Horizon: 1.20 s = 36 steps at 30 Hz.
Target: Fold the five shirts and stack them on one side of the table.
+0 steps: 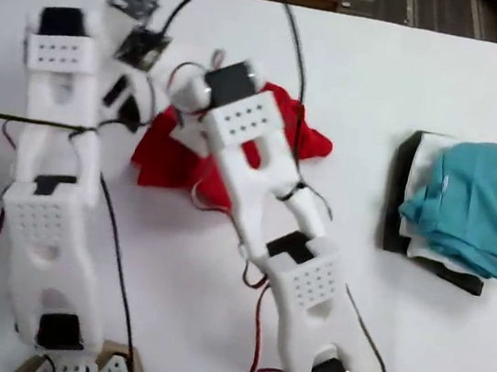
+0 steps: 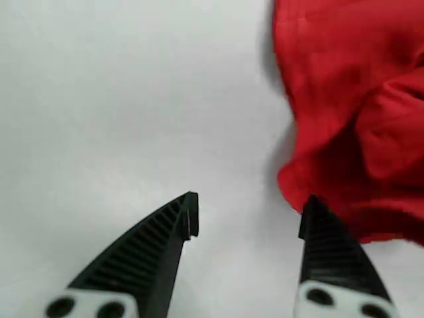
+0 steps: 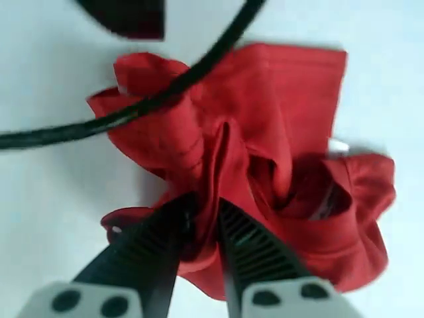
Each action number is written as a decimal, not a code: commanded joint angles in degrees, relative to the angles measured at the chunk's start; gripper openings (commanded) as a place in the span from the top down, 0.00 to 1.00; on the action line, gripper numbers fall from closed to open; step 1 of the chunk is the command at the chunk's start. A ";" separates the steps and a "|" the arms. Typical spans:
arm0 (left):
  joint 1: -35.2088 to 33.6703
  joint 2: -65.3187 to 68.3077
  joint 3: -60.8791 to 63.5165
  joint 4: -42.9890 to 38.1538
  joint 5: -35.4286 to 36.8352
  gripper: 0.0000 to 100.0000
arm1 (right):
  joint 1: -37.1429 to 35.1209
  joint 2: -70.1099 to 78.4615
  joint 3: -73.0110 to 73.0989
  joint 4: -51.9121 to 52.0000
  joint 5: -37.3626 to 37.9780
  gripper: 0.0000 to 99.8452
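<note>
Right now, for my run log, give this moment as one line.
left fingers: open, beside red shirt | right fingers: shut on red shirt | teal shirt: atop folded pile, right of arms

The overhead camera looks down over the whole white table [image 1: 427, 100] from the side where the arms' bases stand. Each wrist camera sits just behind its own claw, peering past it from close up: the left claw [image 2: 252, 212] over bare table, the right claw [image 3: 205, 212] pointing straight down. All three catch the red shirt [image 1: 162, 154].
</note>
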 commanded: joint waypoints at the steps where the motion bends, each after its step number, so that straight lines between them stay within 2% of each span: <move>1: 2.73 -1.23 -0.48 0.88 0.18 0.73 | 4.35 -4.53 0.00 -0.22 0.09 0.98; 8: 3.69 -0.97 -0.04 0.97 0.26 0.73 | 8.31 -4.53 0.00 -0.31 0.09 0.98; 11: 4.57 -0.44 0.04 0.62 3.52 0.73 | 8.04 -4.53 0.26 -0.57 0.09 0.98; 13: 5.45 0.26 -0.48 0.44 7.82 0.74 | 7.96 -4.53 0.35 -0.57 0.09 0.98; 17: 6.95 1.05 -0.31 -1.32 21.19 0.74 | 8.22 -4.44 0.35 -0.66 0.09 0.98; 20: 8.88 1.14 0.13 -0.53 25.49 0.74 | 8.57 -4.44 0.09 -0.66 0.09 0.98; 25: 11.34 1.23 1.71 -0.53 26.11 0.74 | 9.98 -4.44 0.09 -0.66 0.09 0.98; 29: 11.16 1.23 7.69 -5.27 28.75 0.74 | 10.59 -4.70 0.00 -0.66 0.09 0.98; 36: 13.01 1.14 18.24 -14.15 28.13 0.74 | 10.77 -4.53 0.00 -0.66 0.09 0.98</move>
